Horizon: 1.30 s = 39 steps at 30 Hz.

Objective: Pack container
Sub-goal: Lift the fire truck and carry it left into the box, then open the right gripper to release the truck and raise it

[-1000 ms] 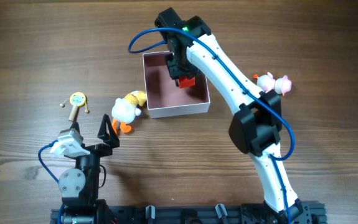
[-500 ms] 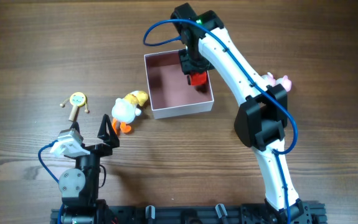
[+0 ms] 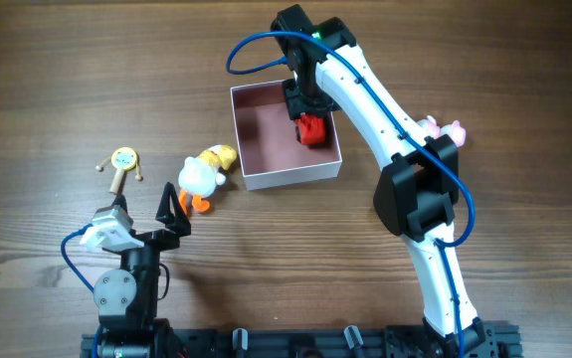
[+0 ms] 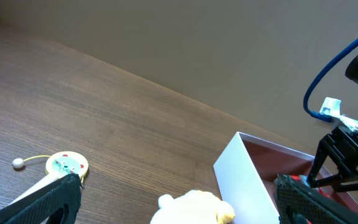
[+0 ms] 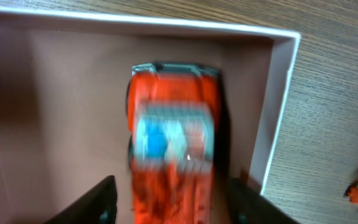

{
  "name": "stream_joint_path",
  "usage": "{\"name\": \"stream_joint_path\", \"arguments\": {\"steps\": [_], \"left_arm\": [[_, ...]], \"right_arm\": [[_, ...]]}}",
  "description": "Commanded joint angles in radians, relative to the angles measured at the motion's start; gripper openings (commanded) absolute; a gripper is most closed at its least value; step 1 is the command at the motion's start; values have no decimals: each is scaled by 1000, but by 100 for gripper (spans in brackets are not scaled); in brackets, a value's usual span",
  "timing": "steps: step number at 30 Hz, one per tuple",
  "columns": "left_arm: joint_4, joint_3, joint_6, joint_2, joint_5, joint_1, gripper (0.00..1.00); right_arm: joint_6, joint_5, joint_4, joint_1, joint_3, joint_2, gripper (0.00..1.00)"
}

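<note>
While the right gripper [image 5: 172,202] hangs with its jaws apart over the container [image 3: 264,134], which sits on the table [image 3: 67,60], a red toy car [image 3: 311,129] lies inside near its right wall. The left gripper [image 3: 174,214] is spread open just beside a duck [image 3: 201,174].

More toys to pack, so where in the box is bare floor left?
The container's pink floor is bare from its left wall to the red car. Its right side is crowded: the car, with the right gripper above.
</note>
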<state>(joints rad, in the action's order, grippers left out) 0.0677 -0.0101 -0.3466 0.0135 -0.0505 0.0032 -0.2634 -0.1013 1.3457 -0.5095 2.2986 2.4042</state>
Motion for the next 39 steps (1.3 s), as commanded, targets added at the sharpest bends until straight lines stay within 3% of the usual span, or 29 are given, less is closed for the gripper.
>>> {"name": "stream_joint_path", "arguments": {"steps": [1, 8, 12, 23, 30, 39], "left_arm": [[1, 5, 1, -11, 9, 7, 100], [1, 5, 1, -11, 9, 7, 100], [1, 5, 1, -11, 9, 7, 100], [1, 5, 1, -11, 9, 7, 100], [1, 5, 1, -11, 9, 7, 100], [1, 5, 1, -11, 9, 7, 100]], "right_arm": [[-2, 12, -6, -4, -2, 10, 65], [-1, 12, -15, -4, -2, 10, 72], [-4, -22, -4, 3, 23, 2, 86], [2, -24, 34, 102, 173, -82, 89], [238, -23, 70, 142, 77, -65, 89], [238, 10, 31, 143, -68, -64, 84]]}}
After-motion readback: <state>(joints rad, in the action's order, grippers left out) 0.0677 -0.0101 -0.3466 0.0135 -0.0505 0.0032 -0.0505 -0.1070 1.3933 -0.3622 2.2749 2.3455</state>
